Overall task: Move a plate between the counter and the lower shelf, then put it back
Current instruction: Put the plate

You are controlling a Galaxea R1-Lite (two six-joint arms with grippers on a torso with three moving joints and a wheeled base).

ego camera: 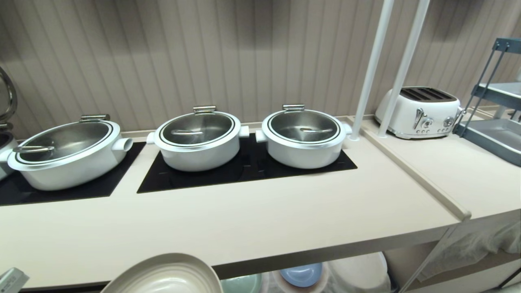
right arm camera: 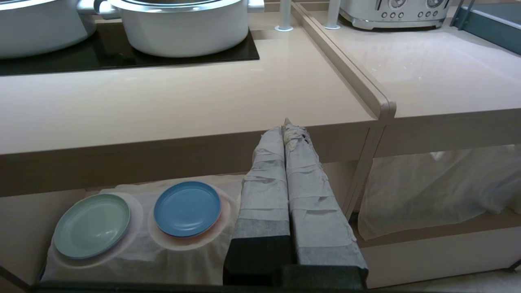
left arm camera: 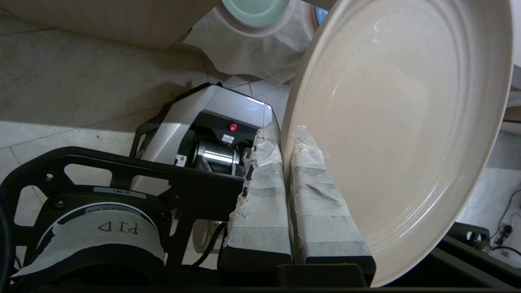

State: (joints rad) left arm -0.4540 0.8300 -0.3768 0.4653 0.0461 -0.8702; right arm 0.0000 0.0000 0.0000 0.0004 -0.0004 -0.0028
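Observation:
The cream-beige plate (ego camera: 163, 274) (left arm camera: 399, 122) hangs tilted just in front of the counter's (ego camera: 264, 219) front edge, at the near left. My left gripper (left arm camera: 285, 133) is shut on the plate's rim, one taped finger on each face. Under the counter, the lower shelf (right arm camera: 24, 219) carries white cloth with a mint-green plate (right arm camera: 92, 225) and a blue plate (right arm camera: 187, 208) on top. My right gripper (right arm camera: 285, 125) stays shut and holds nothing, level with the counter's front edge, right of the blue plate.
Three white lidded pots (ego camera: 65, 152) (ego camera: 199, 138) (ego camera: 303, 136) stand on black glass panels at the counter's back. Two white poles (ego camera: 372, 69) rise at its right end. A white toaster (ego camera: 421, 112) and a grey rack (ego camera: 494, 122) occupy the adjoining section.

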